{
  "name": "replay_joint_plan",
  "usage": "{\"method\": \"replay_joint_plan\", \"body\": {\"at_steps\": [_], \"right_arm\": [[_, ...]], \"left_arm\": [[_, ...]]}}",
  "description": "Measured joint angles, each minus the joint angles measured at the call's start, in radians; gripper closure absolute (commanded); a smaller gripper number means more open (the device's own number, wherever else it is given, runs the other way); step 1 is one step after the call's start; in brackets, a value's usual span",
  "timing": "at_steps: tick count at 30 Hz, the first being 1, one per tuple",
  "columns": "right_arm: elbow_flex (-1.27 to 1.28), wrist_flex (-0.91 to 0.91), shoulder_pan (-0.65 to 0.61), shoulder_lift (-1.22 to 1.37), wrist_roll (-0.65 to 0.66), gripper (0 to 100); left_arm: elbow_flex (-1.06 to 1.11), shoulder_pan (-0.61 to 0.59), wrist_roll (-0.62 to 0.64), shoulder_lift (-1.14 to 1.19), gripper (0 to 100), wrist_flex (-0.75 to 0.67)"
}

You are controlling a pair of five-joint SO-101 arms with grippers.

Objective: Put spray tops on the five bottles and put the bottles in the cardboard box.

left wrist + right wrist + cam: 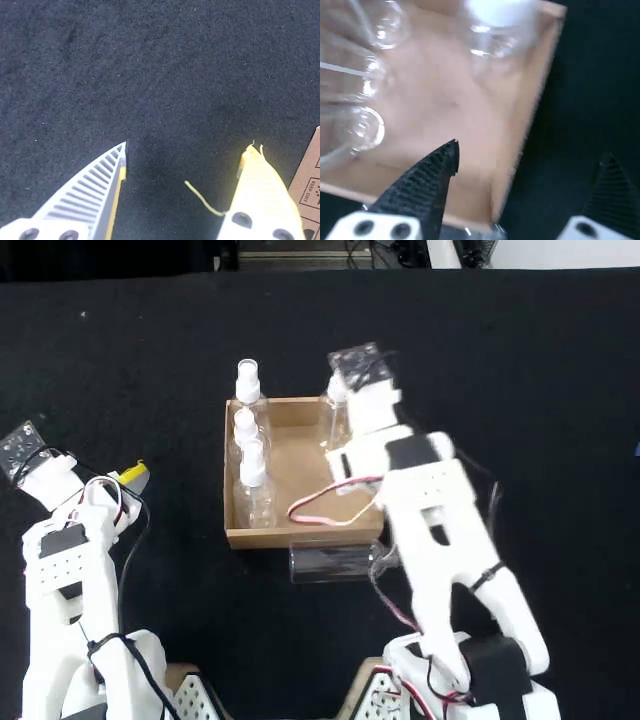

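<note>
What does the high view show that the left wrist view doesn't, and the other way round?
High view adds: four upright bottles with spray tops in the box, three along one wall and one in the far corner; a fifth bottle lying on the table in front of the box; and the right arm.
Left wrist view adds: a loose thread hanging off the yellow finger.
Both share: the left gripper, open over the black table, and the box.
</note>
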Motion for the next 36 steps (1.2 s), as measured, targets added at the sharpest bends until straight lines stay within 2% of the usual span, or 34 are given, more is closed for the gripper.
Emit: {"method": "replay_joint_plan", "body": {"at_steps": [3, 9, 16, 22, 25, 30, 33, 36], "right_arm": [[-0.049, 0.123, 0.043, 0.000, 0.084, 61.6], [-0.051, 0.264, 0.092, 0.000, 0.308, 75.6], [-0.051, 0.465, 0.098, 0.000, 0.712, 76.6], [-0.051, 0.568, 0.196, 0.000, 1.083, 76.6], [-0.038, 0.585, 0.236, -0.002, 1.229, 76.6], [-0.008, 0.588, 0.313, -0.002, 1.392, 76.6], [-0.002, 0.594, 0.313, -0.060, 1.413, 76.6], [0.014, 0.603, 0.253, -0.153, 1.413, 76.6]], "left_arm": [[0.000, 0.000, 0.000, 0.000, 66, 0.000], [0.006, 0.000, 0.000, 0.000, 66, -0.029], [0.041, 0.000, 0.000, 0.000, 66, -0.092], [0.041, 0.000, 0.000, 0.000, 66, -0.095], [0.041, 0.000, 0.000, 0.000, 66, -0.095], [0.041, 0.000, 0.000, 0.000, 66, -0.095], [0.041, 0.000, 0.000, 0.000, 66, -0.095], [0.041, 0.000, 0.000, 0.000, 66, -0.095]]}}
